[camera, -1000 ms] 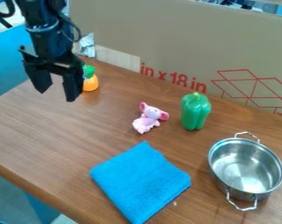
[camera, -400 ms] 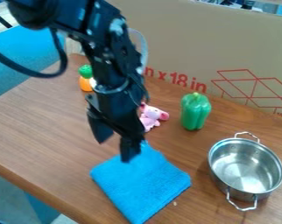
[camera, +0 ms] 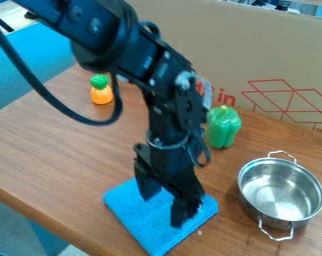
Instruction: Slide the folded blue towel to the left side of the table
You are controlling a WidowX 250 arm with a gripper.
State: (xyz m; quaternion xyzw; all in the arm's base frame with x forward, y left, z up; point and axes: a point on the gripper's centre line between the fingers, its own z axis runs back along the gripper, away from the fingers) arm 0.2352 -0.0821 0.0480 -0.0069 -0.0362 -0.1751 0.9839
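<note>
My gripper (camera: 161, 212) hangs over the folded blue cloth (camera: 133, 221), its two fingers apart with nothing visible between them. Whether the fingertips touch the cloth I cannot tell. The cloth lies flat near the front edge of the table. Behind the arm, to the right, a green bell pepper (camera: 224, 131) stands upright. A steel pot (camera: 281, 192) with two handles sits at the right, its inside visible and bare. An orange toy with a green top (camera: 101, 94) stands at the back left. The arm hides the spot behind the cloth.
A large cardboard box (camera: 257, 60) stands as a wall along the back of the wooden table (camera: 50, 145). The table's front edge runs down from the left to the bottom. A black cable loops beside the arm above the table's left part.
From the back left, my gripper has moved right and toward the front, over the cloth. The arm now covers the pink toy seen before. The pepper, pot, cloth and orange toy have stayed put.
</note>
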